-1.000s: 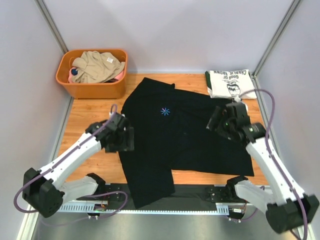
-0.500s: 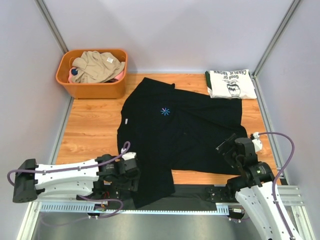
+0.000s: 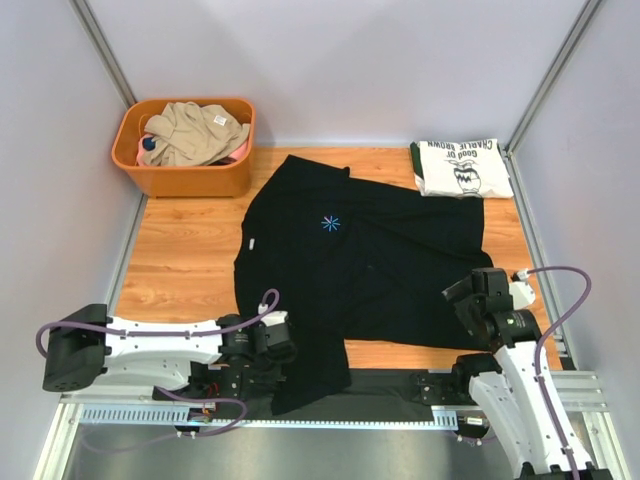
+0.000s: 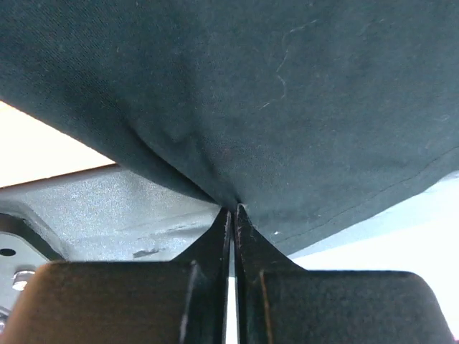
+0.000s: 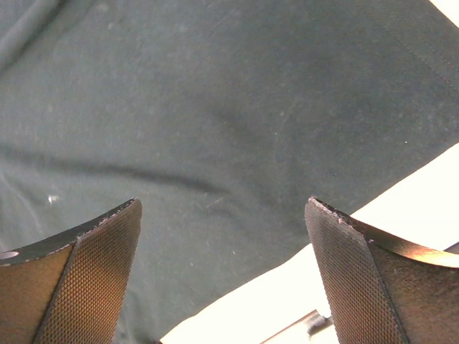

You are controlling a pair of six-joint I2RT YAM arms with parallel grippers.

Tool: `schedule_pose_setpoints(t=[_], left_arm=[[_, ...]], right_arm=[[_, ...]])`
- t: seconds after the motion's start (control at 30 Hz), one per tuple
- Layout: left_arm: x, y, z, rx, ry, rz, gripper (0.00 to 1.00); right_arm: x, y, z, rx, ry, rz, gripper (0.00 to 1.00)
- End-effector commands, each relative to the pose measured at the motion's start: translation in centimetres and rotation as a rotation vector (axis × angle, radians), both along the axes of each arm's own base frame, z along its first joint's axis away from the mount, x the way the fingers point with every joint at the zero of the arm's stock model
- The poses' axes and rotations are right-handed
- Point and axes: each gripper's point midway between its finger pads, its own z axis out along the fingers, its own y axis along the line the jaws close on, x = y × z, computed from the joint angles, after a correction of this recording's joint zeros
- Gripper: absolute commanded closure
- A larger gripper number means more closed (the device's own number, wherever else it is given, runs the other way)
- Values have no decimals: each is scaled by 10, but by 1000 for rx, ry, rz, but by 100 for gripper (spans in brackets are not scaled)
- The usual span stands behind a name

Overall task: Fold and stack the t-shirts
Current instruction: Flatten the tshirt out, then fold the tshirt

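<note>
Wooden counter [image 3: 190,250], black shirt [image 3: 370,260] spread: left claw [image 4: 231,209] clamps cloth overhanging the near edge for folding; right claw [image 5: 222,208], apart, hovers above its border.

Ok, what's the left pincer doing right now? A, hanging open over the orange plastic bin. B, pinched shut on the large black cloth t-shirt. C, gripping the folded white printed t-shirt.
B: the left wrist view shows the left pincer closed, with a tuck of the large black cloth t-shirt gathered between its fingertips near the shirt's near-left hem.
</note>
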Motion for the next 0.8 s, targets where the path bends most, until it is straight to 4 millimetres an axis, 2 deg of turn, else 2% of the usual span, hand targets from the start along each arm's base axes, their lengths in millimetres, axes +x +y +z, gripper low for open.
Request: schedule_pose_setpoints(t=[0.0,0.03,0.07,0.1,0.13,0.2,0.23,0.3,0.33,0.37,0.43,0.57,0.6,0.67,0.7,0.73,0.77], left_arm=[[27,-12,14,-52,-118,34,100],[41,-15,30,-63,-176,22,100],[49,-7,40,-55,-201,28,100],[68,-2,49,-61,-230,76,100],[80,-3,62,-87,-265,45,100],[102,1,78,-126,-296,66,100],[124,8,91,-142,-320,88,100],[155,21,101,-135,-347,153,100],[166,20,115,-158,-374,125,100],[176,20,116,-155,-372,128,100],[195,23,127,-175,-388,136,100],[218,24,127,-203,-372,152,100],[224,30,127,-205,-373,179,100],[230,32,128,-225,-371,191,100],[235,38,128,-228,-370,212,100],[237,38,129,-236,-370,210,100],[239,39,129,-236,-371,215,100]], right_arm=[[7,-5,-4,36,-37,-103,5],[5,-7,-13,32,-19,-119,6],[4,-7,-17,37,-7,-130,5],[4,-6,-21,46,4,-142,6],[1,-3,-30,56,38,-143,6],[-1,0,-39,74,68,-145,7],[-2,3,-43,90,89,-144,8],[-6,5,-51,100,113,-140,11],[-4,8,-54,111,111,-136,12],[-4,8,-58,116,115,-137,13],[6,13,-61,133,95,-113,17],[33,18,-66,125,118,-49,19],[47,20,-60,120,106,-32,20],[68,25,-68,111,150,31,20],[99,30,-49,117,92,75,20],[112,34,-57,117,130,109,20],[125,36,-54,109,135,145,20]])
